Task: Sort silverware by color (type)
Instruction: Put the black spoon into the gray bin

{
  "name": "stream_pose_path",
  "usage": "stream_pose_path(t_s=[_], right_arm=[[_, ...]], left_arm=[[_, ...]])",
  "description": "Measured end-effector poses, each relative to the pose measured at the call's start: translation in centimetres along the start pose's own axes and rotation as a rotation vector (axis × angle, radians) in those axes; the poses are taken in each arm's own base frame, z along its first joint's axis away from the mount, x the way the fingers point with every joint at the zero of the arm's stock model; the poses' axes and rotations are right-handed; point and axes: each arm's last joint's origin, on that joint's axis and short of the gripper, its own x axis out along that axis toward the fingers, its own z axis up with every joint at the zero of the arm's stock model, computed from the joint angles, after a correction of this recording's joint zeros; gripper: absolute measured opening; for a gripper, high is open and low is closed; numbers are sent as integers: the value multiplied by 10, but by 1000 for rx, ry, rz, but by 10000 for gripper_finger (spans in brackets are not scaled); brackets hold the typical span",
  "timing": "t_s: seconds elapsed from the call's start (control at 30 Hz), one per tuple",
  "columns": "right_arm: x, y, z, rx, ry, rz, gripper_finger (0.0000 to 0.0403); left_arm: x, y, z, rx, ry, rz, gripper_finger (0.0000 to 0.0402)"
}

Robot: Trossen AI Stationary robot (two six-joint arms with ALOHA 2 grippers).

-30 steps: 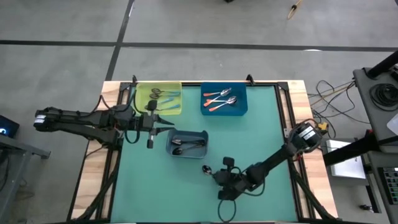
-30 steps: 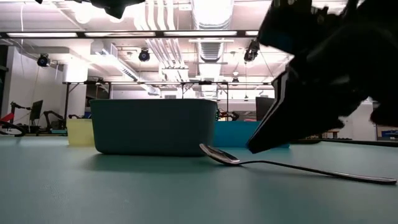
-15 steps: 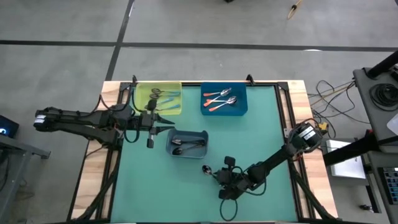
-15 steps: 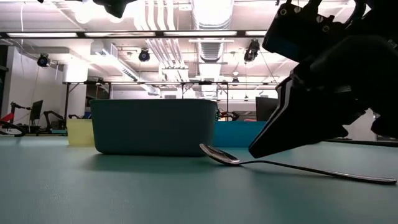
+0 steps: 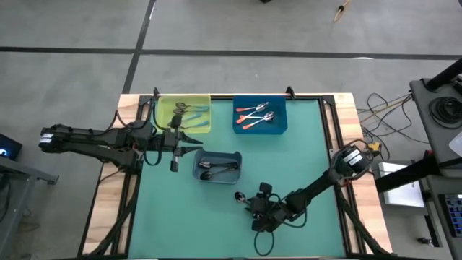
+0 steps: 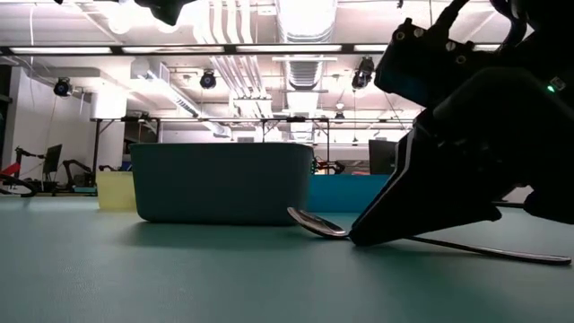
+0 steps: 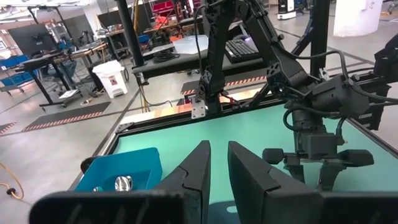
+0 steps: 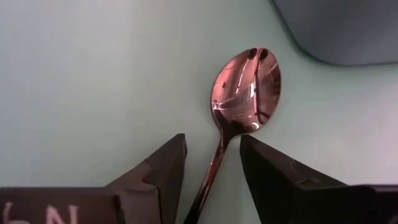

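A dark metal spoon (image 8: 245, 90) lies flat on the green table mat, bowl up, just near of the grey bin (image 5: 216, 167). My right gripper (image 8: 212, 155) is open and down at the mat. Its two fingers stand either side of the spoon's handle (image 8: 210, 177) just behind the bowl, with a gap on each side. In the low view one fingertip (image 6: 359, 239) reaches the mat beside the spoon (image 6: 318, 224). My left gripper (image 5: 196, 146) hovers left of the grey bin, its fingers (image 7: 199, 168) a narrow slit apart with nothing between them.
A yellow-green bin (image 5: 184, 114) with light-blue-handled spoons stands at the far left. A blue bin (image 5: 260, 117) at the far middle holds orange-handled spoons. The grey bin holds dark spoons. Bare green mat (image 5: 303, 159) lies right of the bins.
My right gripper has sunk toward the mat and moved a little toward the spoon's bowl, and its fingers have spread around the handle. The spoon has stayed where it lay.
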Motion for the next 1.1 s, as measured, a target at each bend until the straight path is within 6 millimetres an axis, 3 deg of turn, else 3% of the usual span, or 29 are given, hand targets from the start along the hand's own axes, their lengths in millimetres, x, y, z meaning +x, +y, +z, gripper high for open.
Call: stream_pose_path(t_s=[0.13, 0.4, 0.67, 1.1], right_arm=[[1, 0, -3, 11, 6, -1, 127], [2, -4, -10, 35, 21, -1, 18], [-3, -5, -4, 19, 19, 21, 11], [-32, -14, 26, 1, -15, 42, 9]], left_arm=[[0, 0, 0, 0, 1, 0, 38], [0, 0, 0, 8, 1, 0, 38], [0, 0, 0, 11, 1, 0, 38], [0, 0, 0, 16, 2, 0, 38]])
